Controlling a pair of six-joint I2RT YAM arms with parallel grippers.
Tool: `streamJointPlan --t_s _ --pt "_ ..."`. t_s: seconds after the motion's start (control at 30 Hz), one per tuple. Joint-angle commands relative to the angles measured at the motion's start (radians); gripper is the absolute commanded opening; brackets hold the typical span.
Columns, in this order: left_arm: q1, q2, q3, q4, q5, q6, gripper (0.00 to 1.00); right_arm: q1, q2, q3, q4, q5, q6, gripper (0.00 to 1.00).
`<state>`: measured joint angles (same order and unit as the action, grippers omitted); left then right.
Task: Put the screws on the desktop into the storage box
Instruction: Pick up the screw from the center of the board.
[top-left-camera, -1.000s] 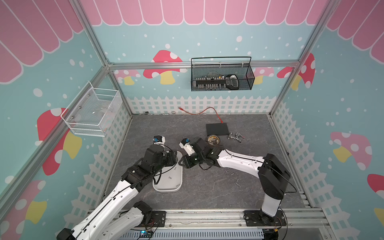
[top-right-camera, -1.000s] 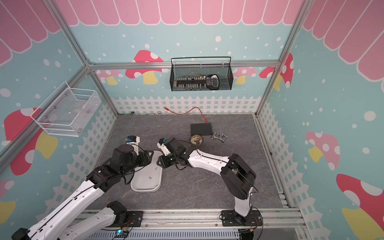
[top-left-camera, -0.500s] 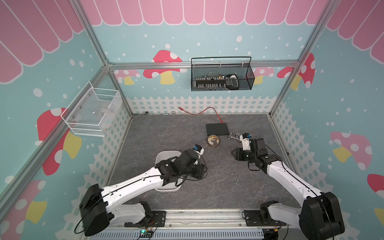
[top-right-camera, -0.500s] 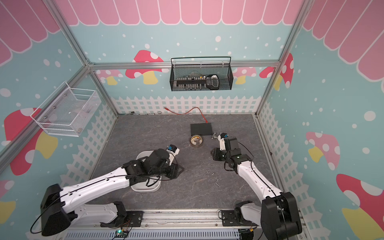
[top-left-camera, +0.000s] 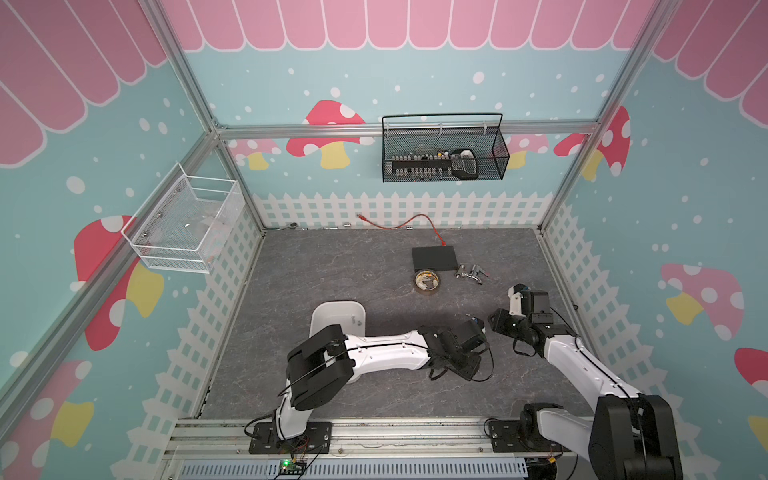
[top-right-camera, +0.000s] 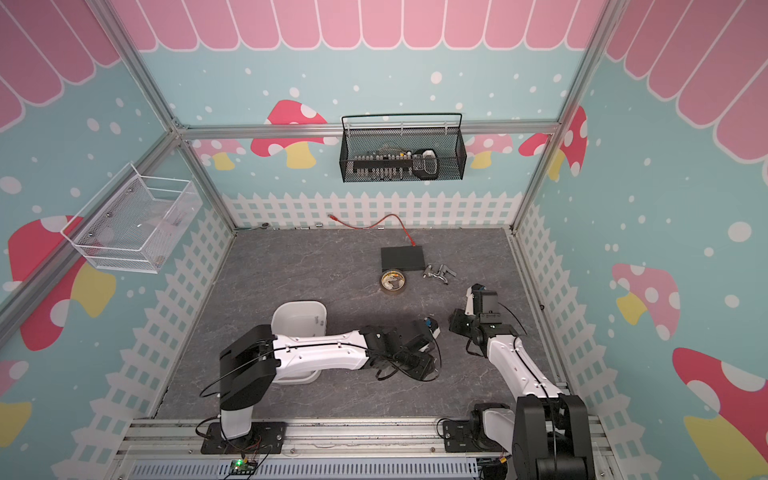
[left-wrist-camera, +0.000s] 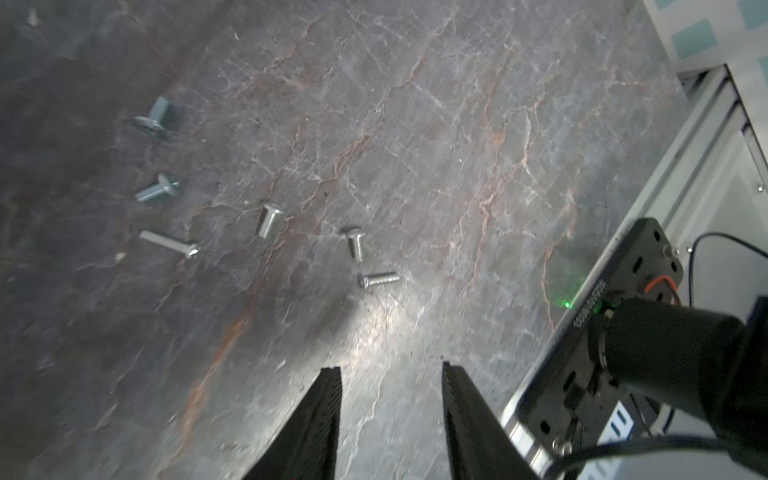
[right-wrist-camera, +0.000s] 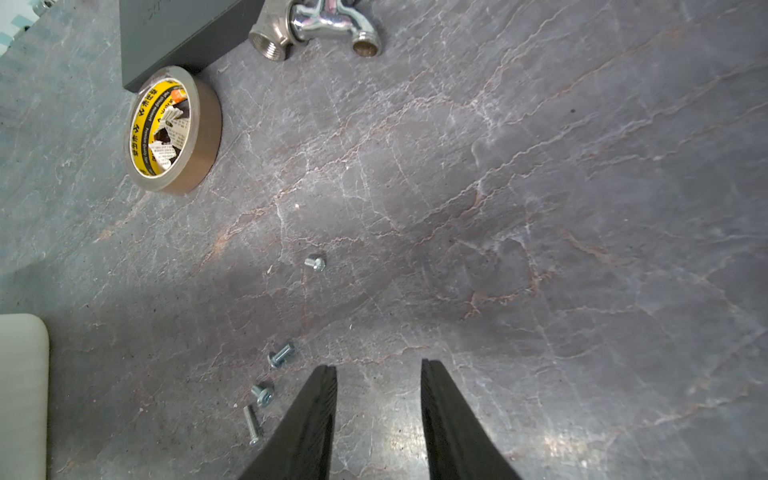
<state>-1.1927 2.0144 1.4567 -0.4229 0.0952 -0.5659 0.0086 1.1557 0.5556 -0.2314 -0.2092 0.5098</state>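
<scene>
- Screws (left-wrist-camera: 356, 245), tiny silver metal ones with broad heads, lie scattered on the dark grey veined table (top-left-camera: 332, 266), apart from the shallow white plastic tray (top-left-camera: 332, 304).
- Left tool (left-wrist-camera: 391, 368) hovers near them, jaws parted and empty, probably lining up a pick.
- Right tool (right-wrist-camera: 378, 365), likewise parted and empty, hangs farther from the tray, probably keeping clear.
</scene>
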Motion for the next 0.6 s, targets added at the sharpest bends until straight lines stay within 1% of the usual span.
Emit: streamJointPlan --t_s 0.0,0.07,0.17,0.27,0.4,0.57 --pt "-0.006 0.066 0.074 -0.051 0.026 -0.109 0.44 -0.011 -0.015 -0.021 0.036 -0.007 0.009 0.4" --pt "-0.014 0.127 0.142 -0.101 0.025 -0.127 0.44 -0.012 -0.009 -0.023 0.044 -0.017 0.009 0.4" --pt "-0.031 0.222 0.265 -0.199 -0.021 -0.141 0.44 -0.012 -0.002 -0.022 0.046 -0.045 0.008 0.4" --pt "-0.038 0.28 0.346 -0.266 -0.061 -0.148 0.44 -0.012 -0.017 -0.032 0.052 -0.05 0.009 0.4" --pt "-0.04 0.306 0.386 -0.32 -0.1 -0.157 0.44 -0.012 -0.03 -0.044 0.061 -0.054 0.01 0.4" --pt "-0.041 0.304 0.384 -0.339 -0.132 -0.159 0.44 -0.012 -0.011 -0.042 0.066 -0.079 0.01 0.4"
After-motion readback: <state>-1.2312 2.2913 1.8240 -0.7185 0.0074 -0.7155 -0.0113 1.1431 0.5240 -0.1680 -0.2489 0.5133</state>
